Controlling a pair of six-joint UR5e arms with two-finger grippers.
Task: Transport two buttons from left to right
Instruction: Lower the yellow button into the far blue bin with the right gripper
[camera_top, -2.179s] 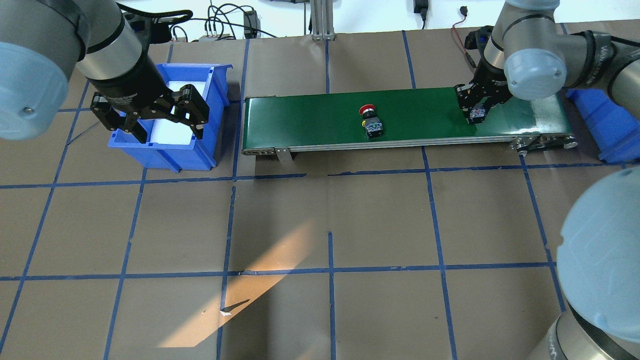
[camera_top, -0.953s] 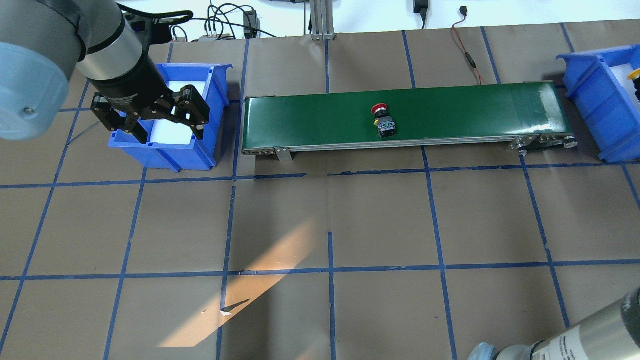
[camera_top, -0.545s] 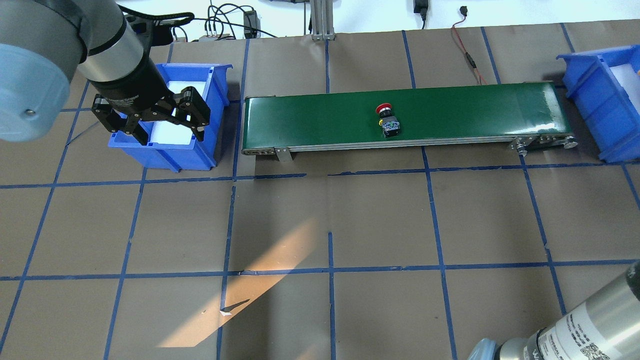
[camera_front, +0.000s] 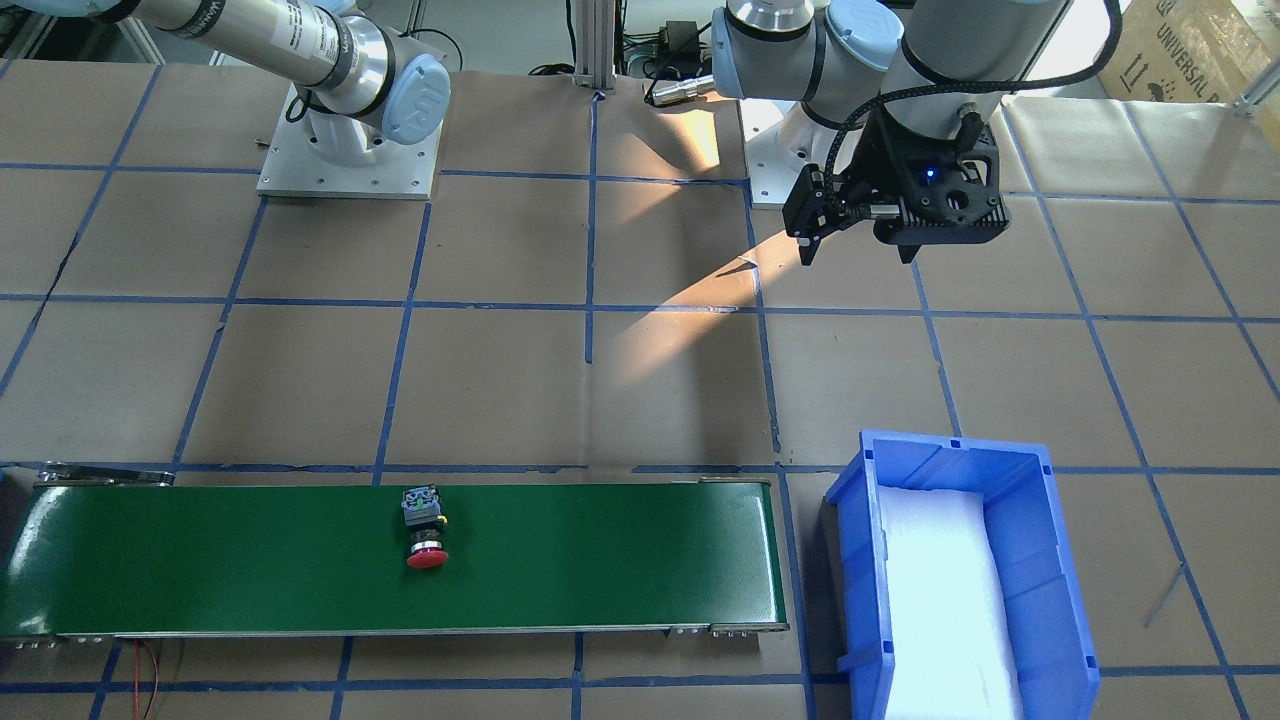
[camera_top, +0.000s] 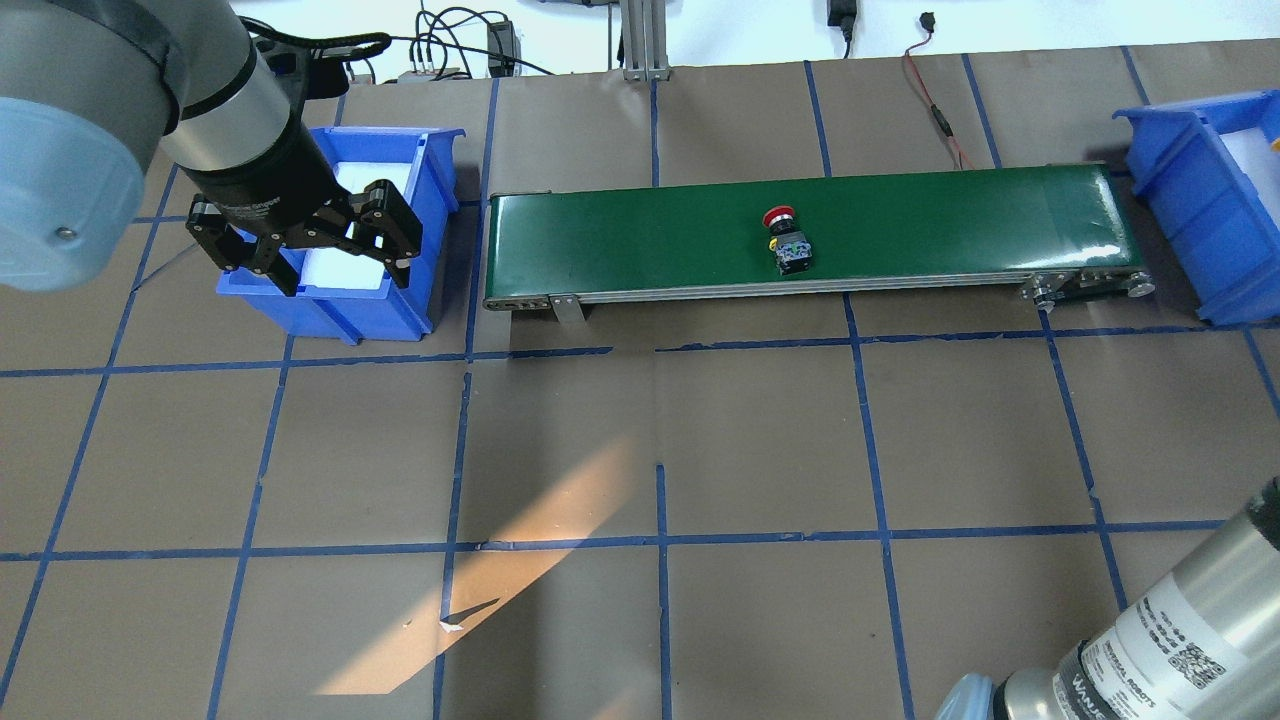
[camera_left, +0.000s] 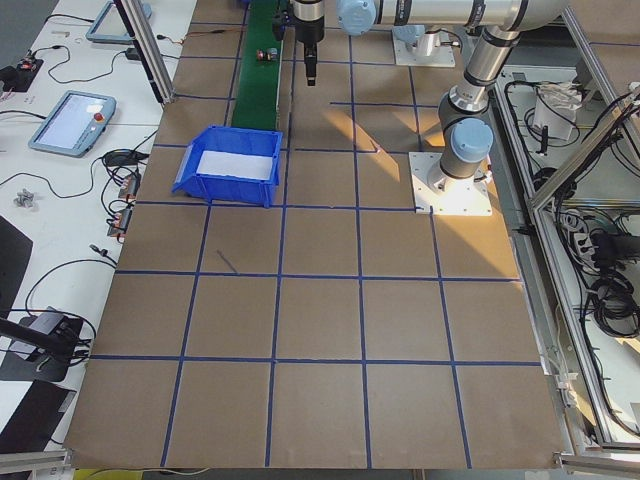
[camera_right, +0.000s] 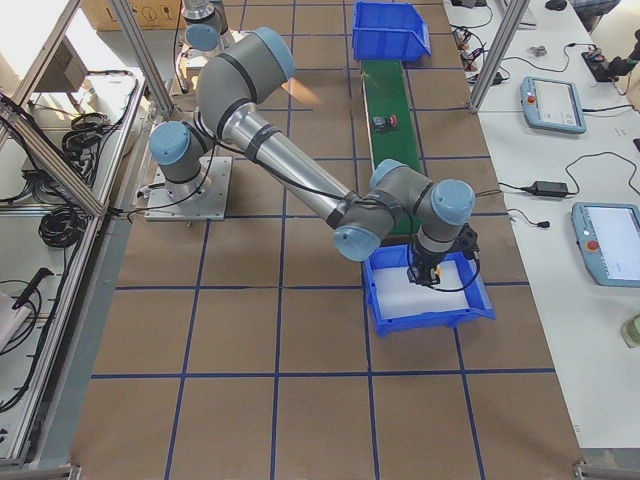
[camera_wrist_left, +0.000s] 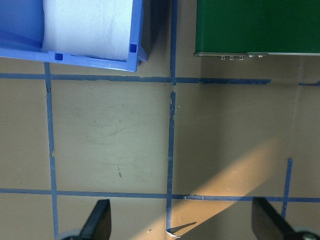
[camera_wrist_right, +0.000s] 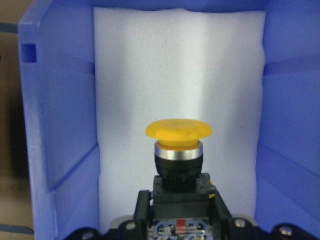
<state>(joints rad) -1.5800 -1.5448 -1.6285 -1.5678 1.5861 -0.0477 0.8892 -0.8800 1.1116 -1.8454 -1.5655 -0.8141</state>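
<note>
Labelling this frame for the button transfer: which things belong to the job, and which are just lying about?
Job:
- red button on the green conveyor
- yellow button, held by the right gripper over the right blue bin
- left blue bin
- left gripper, open

Lying about:
- teach pendant on the side bench
- cables behind the table
- red wire

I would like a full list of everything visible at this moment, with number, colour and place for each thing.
red button: one, red cap, lying on the belt past its middle
yellow button: one, yellow cap, held over the right bin
conveyor belt: one, green, between the bins
left bin: one, blue, white foam inside
right bin: one, blue, white foam inside
table: one, brown with blue tape grid
left gripper: open, by the left bin
right gripper: shut on the yellow button
</note>
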